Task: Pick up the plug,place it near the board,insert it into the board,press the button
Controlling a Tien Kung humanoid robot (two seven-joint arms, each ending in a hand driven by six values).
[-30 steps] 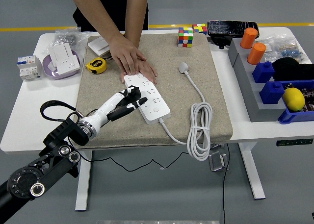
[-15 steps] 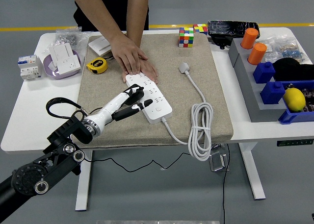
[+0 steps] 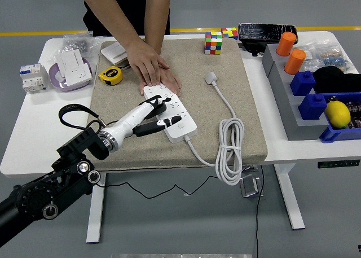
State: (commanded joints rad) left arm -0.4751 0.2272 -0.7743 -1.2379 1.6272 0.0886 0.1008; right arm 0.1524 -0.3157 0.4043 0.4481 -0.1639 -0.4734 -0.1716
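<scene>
A white power strip (image 3: 189,131) lies slantwise on the beige mat (image 3: 248,100). Its white plug (image 3: 211,77) rests loose on the mat to the right, and the cable (image 3: 231,151) coils near the mat's front edge. My left hand (image 3: 169,112) hovers over the strip's near half with its fingers spread, holding nothing. One dark fingertip (image 3: 178,119) reaches to the button end of the strip; whether it touches is unclear. A person's hand (image 3: 149,66) presses flat on the strip's far end. My right arm is out of view.
A yellow tape measure (image 3: 111,74), a wall socket in a bag (image 3: 73,66) and a breaker (image 3: 31,76) sit at the left. Rubik's cubes (image 3: 213,42) stand at the back. Grey and blue bins with orange cylinders (image 3: 294,60) and a lemon (image 3: 337,113) fill the right.
My left arm has slid right and forward along the strip, and its lower fingertip now lies closer to the button end. The person's hand stays on the strip; the plug is unmoved.
</scene>
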